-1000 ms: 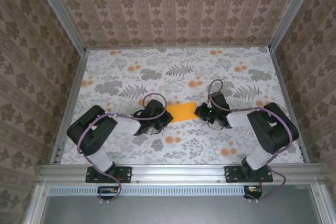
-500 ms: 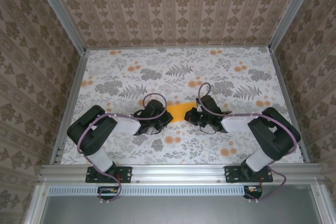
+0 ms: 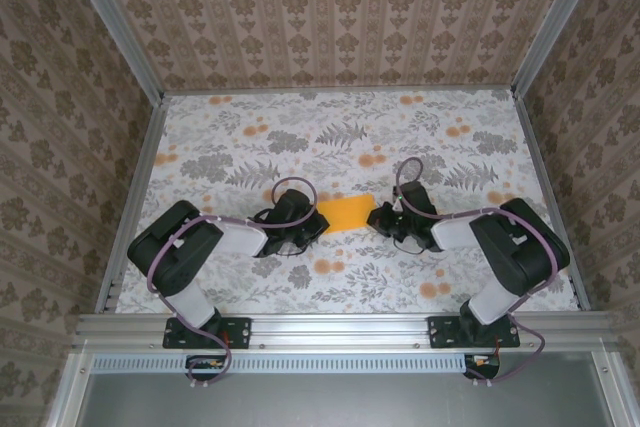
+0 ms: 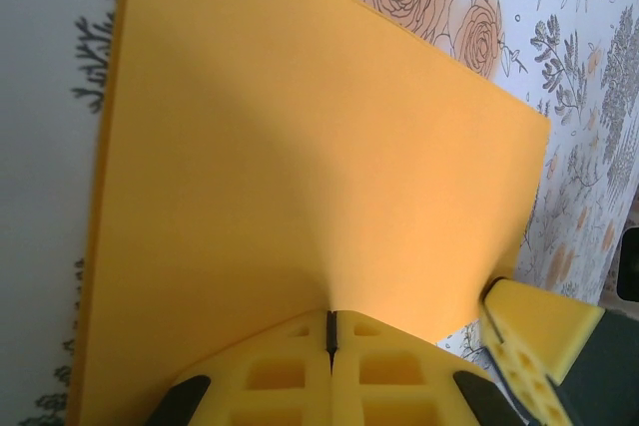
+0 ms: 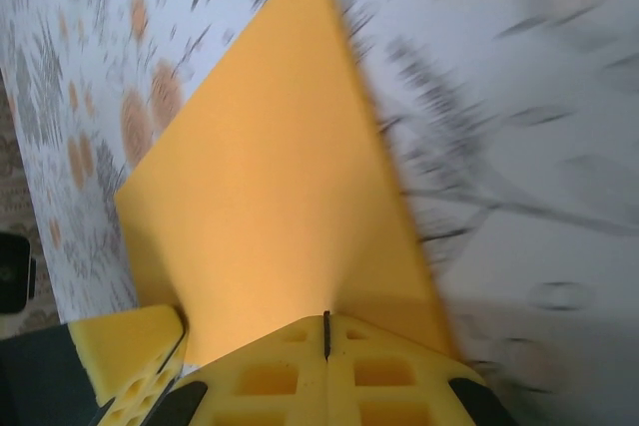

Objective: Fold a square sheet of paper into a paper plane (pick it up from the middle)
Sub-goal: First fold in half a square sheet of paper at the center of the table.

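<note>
Both arms are low and folded. The left arm [image 3: 235, 237] has its elbow out to the left, with the forearm reaching in toward the middle and the wrist down near the worktop [image 3: 300, 137]. The right arm [image 3: 460, 229] mirrors it, elbow out to the right and wrist low. The two wrists face each other across the sheet [image 3: 345, 214].

The sheet sits mid-worktop on the floral cloth, between the two sets of jaws.

Left jaws are nearly closed, with a slight gap at the seam. In the left wrist view the sheet [image 4: 300, 147] runs straight into that seam, so I read it as pinched at its near edge. A doubled layer shows along its left edge.

Right jaws are closed tight. In the right wrist view the sheet [image 5: 270, 216] enters the seam from the opposite edge. A shadow under its right side means that edge is off the cloth. The cloth is blurred in that view.

Each wrist view also catches a yellow tip of the other arm's jaws at a bottom corner of the view.
</note>
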Motion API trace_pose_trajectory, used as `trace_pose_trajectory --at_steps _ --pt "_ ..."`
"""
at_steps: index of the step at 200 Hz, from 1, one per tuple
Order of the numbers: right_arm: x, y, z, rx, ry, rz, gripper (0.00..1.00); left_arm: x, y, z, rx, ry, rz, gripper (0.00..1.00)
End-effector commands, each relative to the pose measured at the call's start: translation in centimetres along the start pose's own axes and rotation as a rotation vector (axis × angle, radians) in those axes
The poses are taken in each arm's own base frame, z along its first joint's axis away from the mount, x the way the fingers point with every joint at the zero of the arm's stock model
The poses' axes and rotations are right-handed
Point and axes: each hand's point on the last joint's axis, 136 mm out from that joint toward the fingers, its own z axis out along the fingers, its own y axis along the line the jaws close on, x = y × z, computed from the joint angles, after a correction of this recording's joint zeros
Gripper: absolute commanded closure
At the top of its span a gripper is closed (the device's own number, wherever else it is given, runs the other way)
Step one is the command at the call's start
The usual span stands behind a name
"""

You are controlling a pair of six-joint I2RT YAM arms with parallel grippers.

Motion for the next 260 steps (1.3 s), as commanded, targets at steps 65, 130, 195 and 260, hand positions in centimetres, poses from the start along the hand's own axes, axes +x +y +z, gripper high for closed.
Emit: trace_pose_trajectory --at_steps 65,130,195,260 --pt "-2.2 1.5 -3.2 -0.028 -0.08 -0.076 0.97 0.5 7.7 -0.2 -0.26 0.01 -0.055 1.0" --pt "2.2 7.9 0.6 -0.179 0.099 -0.12 0.96 0.5 7.7 -0.1 -0.262 0.01 -0.048 1.0" --pt "3.0 3.9 3.5 -0.048 0.107 -0.034 0.97 0.5 8.1 -0.2 -0.266 0.002 -0.054 1.0" --pt "3.7 -1.6 3.4 0.106 0.087 0.022 0.98 0.3 9.9 -1.1 -0.295 -0.041 -0.088 1.0"
